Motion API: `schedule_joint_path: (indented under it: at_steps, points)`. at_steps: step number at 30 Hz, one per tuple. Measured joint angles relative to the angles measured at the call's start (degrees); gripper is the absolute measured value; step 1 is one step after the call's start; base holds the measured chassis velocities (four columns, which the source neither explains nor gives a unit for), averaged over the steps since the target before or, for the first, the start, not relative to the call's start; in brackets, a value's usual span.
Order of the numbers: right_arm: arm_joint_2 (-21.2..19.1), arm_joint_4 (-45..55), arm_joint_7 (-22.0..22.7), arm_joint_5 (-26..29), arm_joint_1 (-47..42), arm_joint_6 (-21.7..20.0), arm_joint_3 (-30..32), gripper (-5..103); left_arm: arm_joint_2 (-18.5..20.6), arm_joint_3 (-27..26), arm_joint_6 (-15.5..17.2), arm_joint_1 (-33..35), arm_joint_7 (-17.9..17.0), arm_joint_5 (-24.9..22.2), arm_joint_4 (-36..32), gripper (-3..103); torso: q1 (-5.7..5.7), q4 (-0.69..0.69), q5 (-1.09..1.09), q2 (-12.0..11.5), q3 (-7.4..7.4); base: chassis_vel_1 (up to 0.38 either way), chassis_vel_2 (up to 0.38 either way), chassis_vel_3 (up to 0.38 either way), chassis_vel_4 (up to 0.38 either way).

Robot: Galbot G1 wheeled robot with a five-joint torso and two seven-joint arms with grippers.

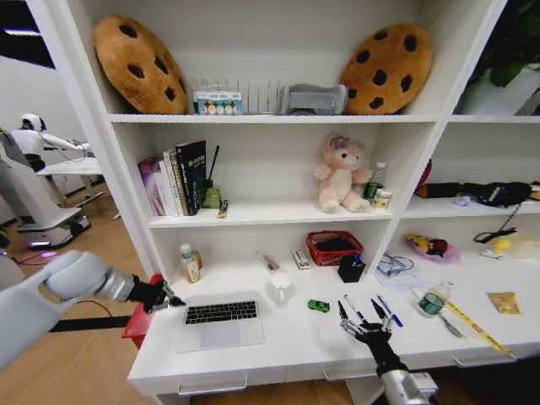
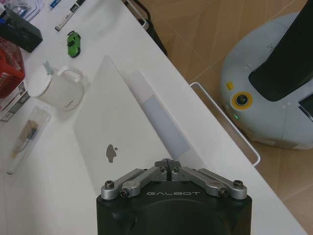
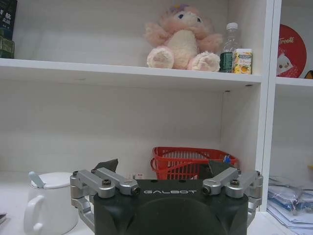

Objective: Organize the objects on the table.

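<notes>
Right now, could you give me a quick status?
Left gripper shut beside the open laptop. Right gripper open over the pens. Green toy car untouched.

one laptop (image 1: 221,321), one green toy car (image 1: 318,305), two pens (image 1: 371,310), one mug (image 1: 281,287)

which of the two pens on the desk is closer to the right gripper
The black-and-white pen, lying on the table just left of the blue pen. Its near end almost meets the open right gripper; the blue one lies slightly further right.
</notes>
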Motion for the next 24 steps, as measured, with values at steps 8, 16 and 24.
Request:
schedule_joint_path:
  at_steps: [8,16,24]
  points:
    - [0.4,1.0,0.8,0.1,-1.0,0.0,0.9,100,-4.2,-1.9,2.9,6.8,-28.4,-10.8,5.7,0,0.00,-0.03,-0.01,0.0,0.00,0.000,0.000,0.000,0.000]
    - [1.1,2.1,1.9,0.5,-1.8,-0.4,2.1,100,-16.8,-4.4,6.5,14.8,-53.9,-15.1,6.7,16,0.01,-0.05,-0.03,0.0,0.00,0.000,0.000,0.000,0.000]
    - [-1.0,3.9,11.5,2.8,-0.9,-7.5,2.0,100,-34.7,-15.5,16.7,25.9,-80.4,-21.5,0.3,48,0.00,0.01,0.02,0.0,0.00,0.000,0.000,0.000,0.000]
